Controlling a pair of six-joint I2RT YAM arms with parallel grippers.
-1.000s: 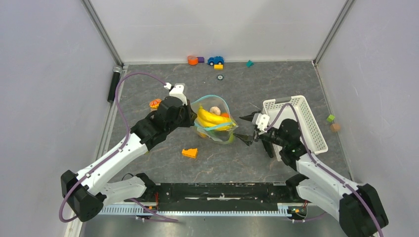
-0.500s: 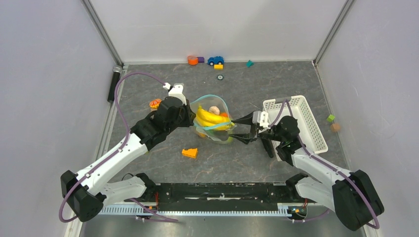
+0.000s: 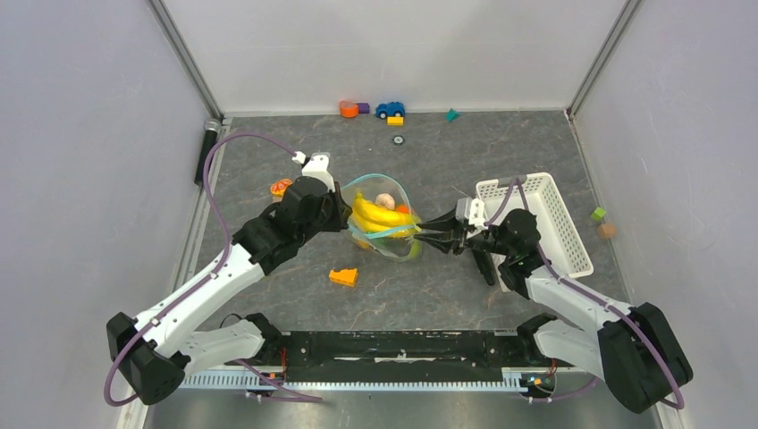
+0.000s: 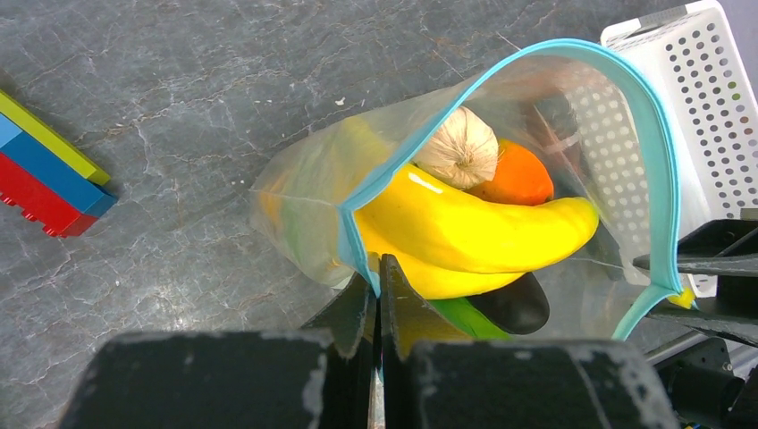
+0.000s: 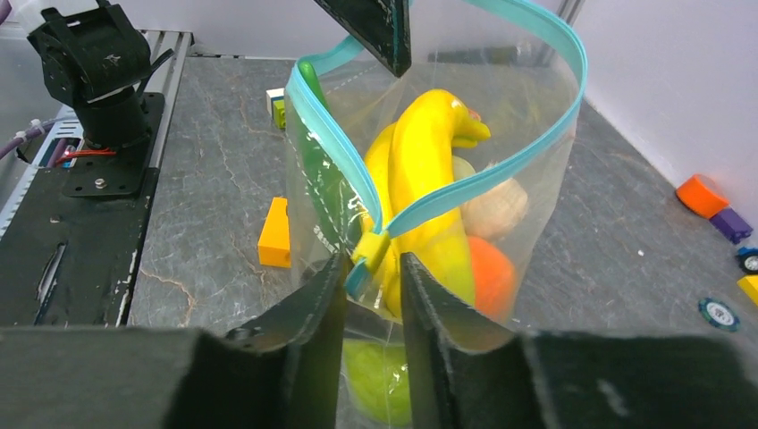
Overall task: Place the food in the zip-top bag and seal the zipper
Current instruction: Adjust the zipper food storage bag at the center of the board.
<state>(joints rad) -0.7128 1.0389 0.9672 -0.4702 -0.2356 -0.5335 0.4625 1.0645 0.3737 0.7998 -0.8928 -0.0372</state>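
Near the left edge, only the left wrist view shows red, blue and green bricks (image 4: 45, 170) on the desk (image 3: 501, 143). From above, the arm hides them.

Left gripper (image 3: 344, 214) (image 4: 375, 277): the fingers are pressed together, pinching the bag's rim on its left side. The pinch reads clearly only in the wrist view.

Wedge (image 3: 343, 277): orange, lying loose between the bag and the near edge. It shows from above and in the right wrist view.

Bag (image 3: 398, 248) (image 4: 304, 188) (image 5: 527, 98): mid-desk between the two grippers, with the mouth gaping upward. The zipper (image 3: 380, 176) (image 4: 666, 179) (image 5: 554, 36) forms an open teal loop.

Inside, all views show the banana (image 3: 380, 214) (image 4: 474, 228) (image 5: 429, 161), a pale bulb (image 3: 386, 200) (image 4: 460, 154) (image 5: 496, 210) and an orange fruit (image 4: 518, 179) (image 5: 487, 273). The right wrist view adds a green pod (image 5: 324, 179) standing against the bag wall. It also shows a pale green round piece (image 5: 375, 380) at the bottom, which is also seen from above.

Right gripper (image 3: 427, 234) (image 5: 371, 268): at the bag's right side. From above the fingers seem to meet in a point. The wrist view shows the zipper's end, with a small yellow tab, sitting in a narrow gap between them. Whether they clamp it, I cannot tell.

Basket (image 3: 536, 219) (image 4: 706, 98): white, toward the right edge and just behind the right gripper. The left wrist view sees part of it through the bag wall.

Far edge: small toys (image 3: 366, 109), well apart from the bag.
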